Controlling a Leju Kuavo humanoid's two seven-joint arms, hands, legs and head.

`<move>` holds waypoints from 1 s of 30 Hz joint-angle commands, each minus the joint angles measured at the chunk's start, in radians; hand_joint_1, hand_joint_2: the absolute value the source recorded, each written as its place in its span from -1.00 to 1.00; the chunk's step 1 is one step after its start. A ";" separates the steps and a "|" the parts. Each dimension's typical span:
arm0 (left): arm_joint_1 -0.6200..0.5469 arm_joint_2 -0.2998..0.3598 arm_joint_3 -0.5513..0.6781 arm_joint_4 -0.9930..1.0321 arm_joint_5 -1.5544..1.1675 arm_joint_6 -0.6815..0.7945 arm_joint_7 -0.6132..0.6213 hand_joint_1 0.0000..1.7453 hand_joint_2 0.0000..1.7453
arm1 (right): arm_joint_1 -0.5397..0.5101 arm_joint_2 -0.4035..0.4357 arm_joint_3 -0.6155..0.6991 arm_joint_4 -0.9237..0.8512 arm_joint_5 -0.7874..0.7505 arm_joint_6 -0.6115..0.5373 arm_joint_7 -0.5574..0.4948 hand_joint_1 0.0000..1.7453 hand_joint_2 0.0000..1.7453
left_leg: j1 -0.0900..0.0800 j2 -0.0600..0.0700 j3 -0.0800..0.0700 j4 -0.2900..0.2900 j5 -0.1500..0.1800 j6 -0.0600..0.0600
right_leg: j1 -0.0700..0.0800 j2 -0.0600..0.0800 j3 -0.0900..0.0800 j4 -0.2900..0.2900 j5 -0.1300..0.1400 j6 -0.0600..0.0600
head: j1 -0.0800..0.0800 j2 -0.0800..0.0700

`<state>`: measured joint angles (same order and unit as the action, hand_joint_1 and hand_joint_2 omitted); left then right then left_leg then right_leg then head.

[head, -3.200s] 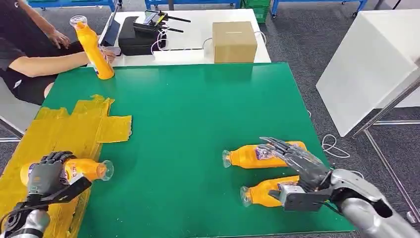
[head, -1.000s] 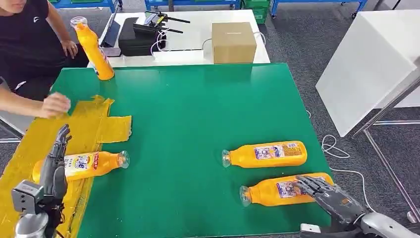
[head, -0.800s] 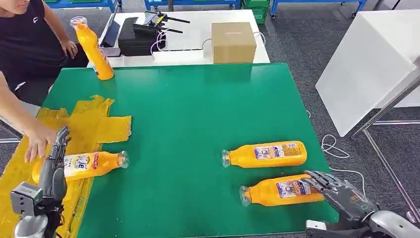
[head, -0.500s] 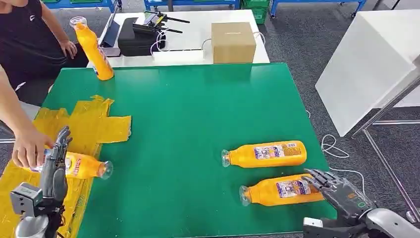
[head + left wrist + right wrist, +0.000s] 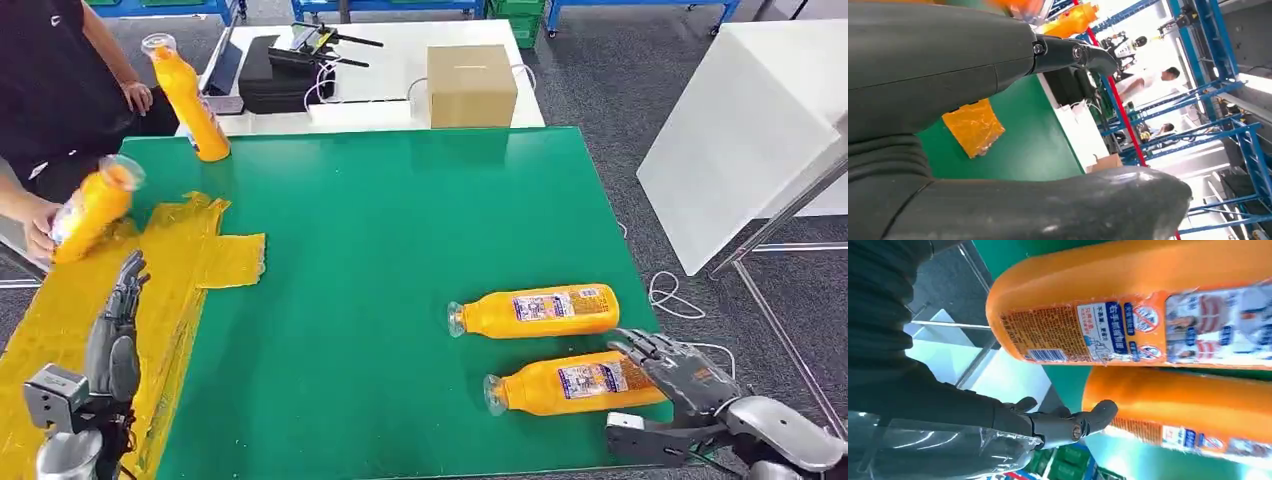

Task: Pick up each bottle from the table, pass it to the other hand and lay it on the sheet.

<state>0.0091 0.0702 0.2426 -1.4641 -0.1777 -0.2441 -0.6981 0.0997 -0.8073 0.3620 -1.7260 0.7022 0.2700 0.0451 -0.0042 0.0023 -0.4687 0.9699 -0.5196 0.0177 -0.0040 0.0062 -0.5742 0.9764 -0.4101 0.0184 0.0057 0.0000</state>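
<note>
Orange, smooth-looking near bottle (image 5: pixel 575 382) lies by my open right hand (image 5: pixel 680 372); I'd grip its labelled middle, expecting it to roll.

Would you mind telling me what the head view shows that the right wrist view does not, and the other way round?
Head view alone: the yellow sheet, a person's hand lifting a bottle above it, an upright bottle at the table's far edge, a cardboard box, and the open left hand over the sheet.

Right wrist view alone: the fine print and barcode on the bottle labels.

Both: the two lying bottles, nearer and farther, the green table, and the right hand at the nearer bottle's base.
</note>
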 commanded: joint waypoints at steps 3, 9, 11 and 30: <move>-0.067 -0.017 -0.004 0.086 0.008 -0.006 0.000 -1.00 -1.00 | -0.159 0.132 0.089 0.237 0.033 0.019 -0.015 -1.00 1.00 | 0.002 0.000 0.003 -0.002 0.001 -0.001 | 0.002 0.000 0.003 -0.004 0.001 0.000 | 0.000 0.000; -0.079 -0.016 -0.007 0.097 0.012 -0.013 0.000 -1.00 -1.00 | -0.181 0.134 0.112 0.272 0.034 0.043 -0.017 -1.00 1.00 | 0.002 0.000 0.003 -0.003 0.000 -0.001 | 0.002 0.000 0.004 -0.004 0.001 0.000 | 0.000 0.000; -0.109 -0.018 -0.018 0.126 0.006 -0.016 0.000 -1.00 -1.00 | -0.205 0.144 0.145 0.328 0.036 0.069 -0.020 -1.00 1.00 | 0.003 0.000 0.003 -0.002 0.000 -0.001 | 0.002 0.000 0.003 -0.004 0.002 0.000 | 0.000 0.000; -0.190 -0.029 -0.062 0.211 0.003 -0.004 0.000 -1.00 -1.00 | -0.200 0.128 0.248 0.428 0.025 0.086 -0.026 1.00 1.00 | 0.002 0.005 0.011 -0.001 -0.001 -0.001 | 0.003 0.003 0.011 -0.003 0.001 0.000 | 0.000 0.000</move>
<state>-0.1371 0.0534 0.2037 -1.3359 -0.1747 -0.2480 -0.6981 -0.1232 -0.6890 0.5428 -1.3657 0.7320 0.3437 0.0233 -0.0035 0.0112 -0.4578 0.9701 -0.5214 0.0182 -0.0021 0.0131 -0.5654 0.9755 -0.4098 0.0185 0.0057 0.0000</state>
